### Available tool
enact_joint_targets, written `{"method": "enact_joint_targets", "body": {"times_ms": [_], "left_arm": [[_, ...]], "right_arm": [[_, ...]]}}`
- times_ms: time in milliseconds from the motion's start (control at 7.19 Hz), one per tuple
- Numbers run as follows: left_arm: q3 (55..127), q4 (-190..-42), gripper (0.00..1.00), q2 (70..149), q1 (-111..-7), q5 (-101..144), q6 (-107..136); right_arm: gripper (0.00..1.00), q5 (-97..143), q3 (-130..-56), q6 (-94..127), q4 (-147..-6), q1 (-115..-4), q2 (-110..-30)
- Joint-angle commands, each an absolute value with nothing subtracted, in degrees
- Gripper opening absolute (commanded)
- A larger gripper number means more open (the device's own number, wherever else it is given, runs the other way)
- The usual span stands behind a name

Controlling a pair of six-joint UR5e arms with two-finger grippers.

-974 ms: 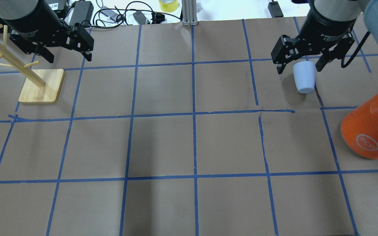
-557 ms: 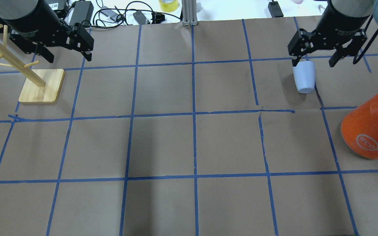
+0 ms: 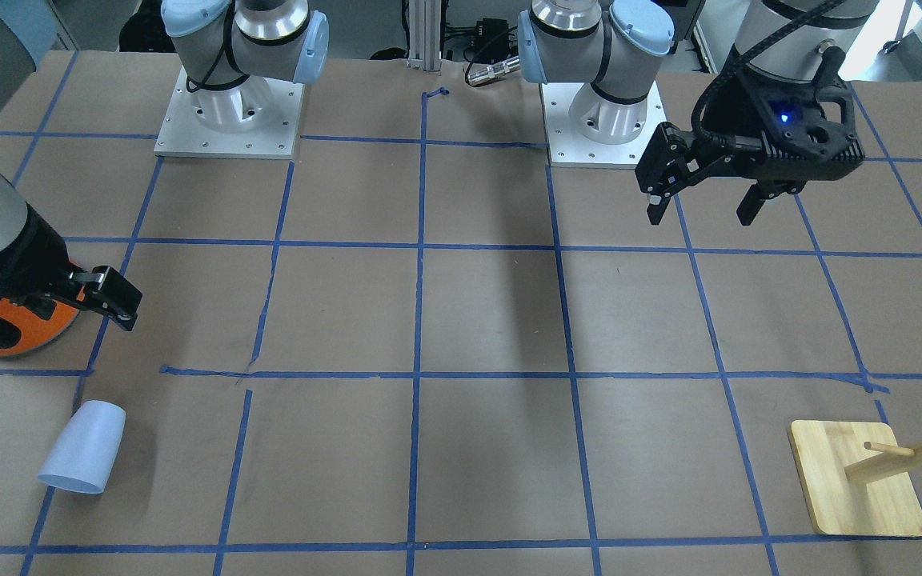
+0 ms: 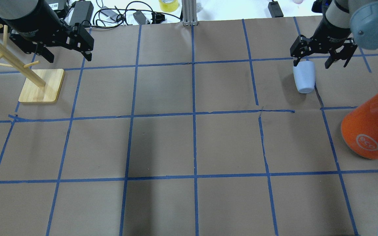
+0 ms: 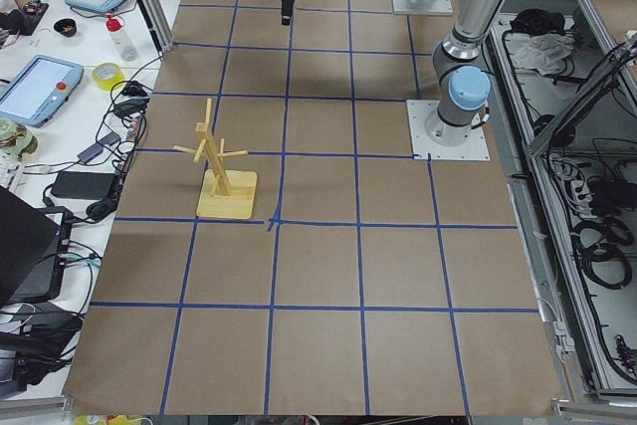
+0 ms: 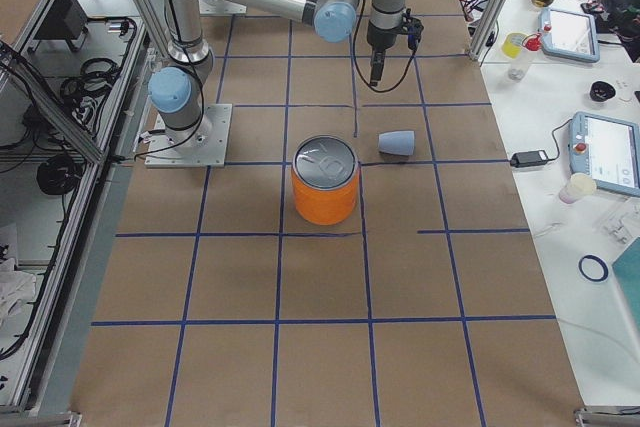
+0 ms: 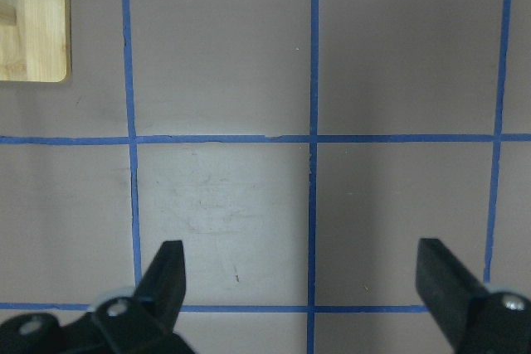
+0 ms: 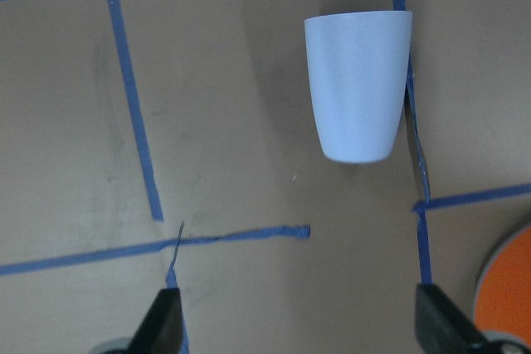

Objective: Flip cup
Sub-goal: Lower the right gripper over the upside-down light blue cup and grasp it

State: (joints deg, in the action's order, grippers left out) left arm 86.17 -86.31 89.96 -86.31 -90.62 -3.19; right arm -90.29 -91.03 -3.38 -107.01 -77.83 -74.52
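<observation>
The pale blue cup [image 4: 304, 78] lies on its side on the brown paper at the far right, with its rim towards the table's far edge. It also shows in the front view [image 3: 81, 446], the right side view [image 6: 397, 142] and the right wrist view [image 8: 357, 84]. My right gripper [image 4: 312, 60] is open and empty, raised above the table by the cup's rim end and not touching it. In its wrist view [image 8: 299, 321] the cup lies ahead of the fingertips. My left gripper [image 4: 69, 57] is open and empty at the far left, but on the right in the front view [image 3: 699, 216].
A large orange can [image 4: 369, 131] with a silver top stands near the table's right edge, nearer than the cup. A wooden mug tree [image 4: 41, 86] stands at the far left beside my left gripper. Cables and chargers lie beyond the far edge.
My right gripper, which straddled the cup's rim end, has come down lower and stayed open. The cup and the left arm have not moved.
</observation>
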Motion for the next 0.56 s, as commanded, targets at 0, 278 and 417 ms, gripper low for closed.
{"method": "enact_joint_targets", "body": {"times_ms": [0, 278, 417], "left_arm": [[86.2, -86.3, 1.0, 89.9, -86.3, -90.6, -3.3], [86.1, -86.3, 1.0, 89.9, -86.3, -90.6, -3.3], [86.1, -86.3, 1.0, 89.9, -86.3, -90.6, -3.3]], "right_arm": [[1.0, -93.6, -94.0, -3.3, -116.7, -77.0, -69.3], [1.0, -93.7, -94.4, -3.4, -122.3, -77.0, -64.3], [1.0, -94.7, -94.4, -3.5, -123.6, -77.0, -63.5]]}}
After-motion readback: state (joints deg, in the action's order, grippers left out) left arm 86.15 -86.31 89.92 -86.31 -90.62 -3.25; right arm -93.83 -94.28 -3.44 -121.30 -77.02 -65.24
